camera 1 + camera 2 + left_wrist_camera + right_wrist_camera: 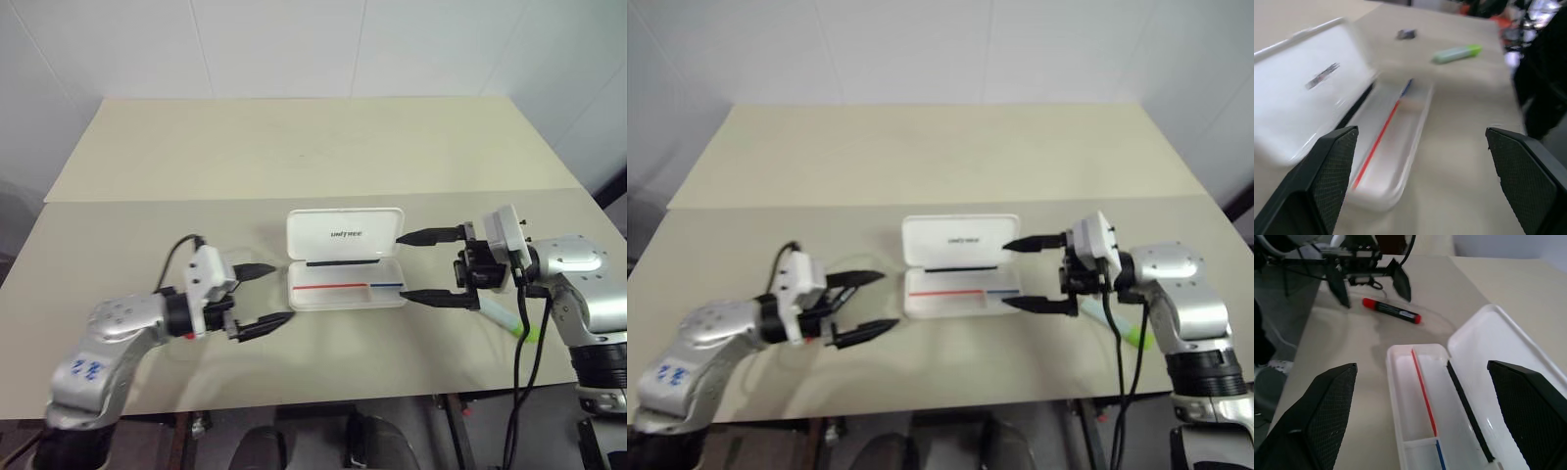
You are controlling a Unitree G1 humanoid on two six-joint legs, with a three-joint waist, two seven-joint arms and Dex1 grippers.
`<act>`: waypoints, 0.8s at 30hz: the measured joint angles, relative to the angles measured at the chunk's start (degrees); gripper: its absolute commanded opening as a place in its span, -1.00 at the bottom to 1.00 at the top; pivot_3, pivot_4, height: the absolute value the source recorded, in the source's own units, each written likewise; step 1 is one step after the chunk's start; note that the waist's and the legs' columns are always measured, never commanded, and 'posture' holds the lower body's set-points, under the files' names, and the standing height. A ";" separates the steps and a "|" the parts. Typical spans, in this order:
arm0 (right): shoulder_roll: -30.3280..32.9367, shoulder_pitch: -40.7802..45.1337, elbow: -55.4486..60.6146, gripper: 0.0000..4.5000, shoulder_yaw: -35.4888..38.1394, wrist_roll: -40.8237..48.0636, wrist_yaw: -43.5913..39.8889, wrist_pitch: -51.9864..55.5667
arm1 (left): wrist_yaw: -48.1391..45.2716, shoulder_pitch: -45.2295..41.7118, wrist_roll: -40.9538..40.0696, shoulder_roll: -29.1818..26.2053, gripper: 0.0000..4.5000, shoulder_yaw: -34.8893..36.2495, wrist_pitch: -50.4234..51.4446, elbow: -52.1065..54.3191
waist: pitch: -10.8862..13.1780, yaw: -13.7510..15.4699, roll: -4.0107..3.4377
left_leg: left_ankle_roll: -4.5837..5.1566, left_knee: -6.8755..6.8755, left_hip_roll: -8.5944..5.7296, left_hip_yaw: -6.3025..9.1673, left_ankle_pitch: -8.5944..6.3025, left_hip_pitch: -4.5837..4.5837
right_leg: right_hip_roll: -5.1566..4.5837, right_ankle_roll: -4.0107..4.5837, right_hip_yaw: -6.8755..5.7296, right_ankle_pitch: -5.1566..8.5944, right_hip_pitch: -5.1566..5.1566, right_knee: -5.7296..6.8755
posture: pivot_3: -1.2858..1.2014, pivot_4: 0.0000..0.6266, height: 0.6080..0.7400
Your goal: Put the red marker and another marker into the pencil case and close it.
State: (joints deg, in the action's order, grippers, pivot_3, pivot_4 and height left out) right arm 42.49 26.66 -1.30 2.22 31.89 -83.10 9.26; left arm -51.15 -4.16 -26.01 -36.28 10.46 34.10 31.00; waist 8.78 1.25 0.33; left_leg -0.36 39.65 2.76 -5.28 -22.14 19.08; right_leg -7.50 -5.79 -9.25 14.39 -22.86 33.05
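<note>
Your landmark is the white hard-plastic pencil case [345, 272], a rounded rectangular hinged box lying open in the middle of the pale beige surface [294, 157]. Its lid, with small dark logo text, stands tilted up along the far side, and the shallow tray faces you with a thin red and a thin blue printed line along its floor. You can see nothing lying in the tray.

Your left gripper [263, 298] hovers just to the left of the case, its two black fingers spread wide apart and empty, tips pointing toward the case's left end. Your right gripper [432, 265] hovers at the case's right end, fingers equally wide apart and empty, one tip near the lid's corner and the other near the tray's corner.

The slim red-and-black marker [1391, 310] lies flat on the surface to the left of the case, under your left gripper. The chunky pale mint-green highlighter with the yellow-green cap [511, 321] lies on the surface to the right of the case, below your right wrist. A small purple-grey stubby piece [1406, 34] sits farther out on that same side.
</note>
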 measured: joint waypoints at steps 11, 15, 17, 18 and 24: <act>-2.01 4.50 -8.39 1.00 -0.38 0.45 -3.82 -2.03 | 7.11 15.72 5.17 -2.10 0.98 14.73 -6.66 -7.40 | 0.04 -0.03 -0.07 | 0.04 -0.18 -0.01 -0.04 -0.04 0.03 | -0.02 0.04 -0.02 0.02 -0.12 -0.06 | 0.03 -0.52 1.00; -2.48 5.70 -8.43 1.00 -1.51 0.02 -3.81 -1.95 | 8.59 16.13 6.37 0.42 0.98 13.39 -10.92 -10.52 | 0.04 0.01 -0.07 | 0.04 -0.23 -0.01 -0.07 -0.03 0.05 | -0.02 0.04 -0.02 0.02 -0.17 -0.04 | 0.03 -0.52 1.00; -2.49 5.87 -8.43 1.00 -1.84 -0.04 -3.81 -1.90 | 9.23 15.72 6.80 2.04 0.98 11.82 -12.78 -12.51 | 0.03 0.03 -0.07 | 0.04 -0.25 -0.02 -0.09 -0.03 0.04 | -0.03 0.04 -0.02 0.02 -0.17 -0.04 | 0.03 -0.52 1.00; -2.49 5.94 -8.42 1.00 -1.89 -0.05 -3.81 -1.88 | 9.37 15.47 6.98 2.48 0.98 10.71 -13.57 -13.55 | 0.03 0.03 -0.06 | 0.04 -0.25 -0.03 -0.09 -0.03 0.04 | -0.03 0.04 -0.02 0.02 -0.17 -0.03 | 0.03 -0.52 1.00; -2.41 6.35 -8.42 1.00 -1.90 -0.07 -3.82 -1.65 | 11.41 11.84 7.74 5.25 0.98 5.80 -15.17 -16.35 | 0.03 -0.03 -0.06 | 0.04 -0.26 -0.03 -0.12 -0.03 0.02 | -0.03 0.03 -0.02 0.02 -0.19 -0.01 | 0.03 -0.52 1.00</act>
State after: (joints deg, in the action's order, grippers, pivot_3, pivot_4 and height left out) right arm 40.08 33.01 -9.72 0.31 31.82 -86.92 7.61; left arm -39.74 7.68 -18.26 -31.03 16.27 18.93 14.66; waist 8.81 1.22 0.27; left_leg -0.33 39.40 2.74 -5.40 -22.17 19.10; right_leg -7.53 -5.75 -9.27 14.41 -23.05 33.04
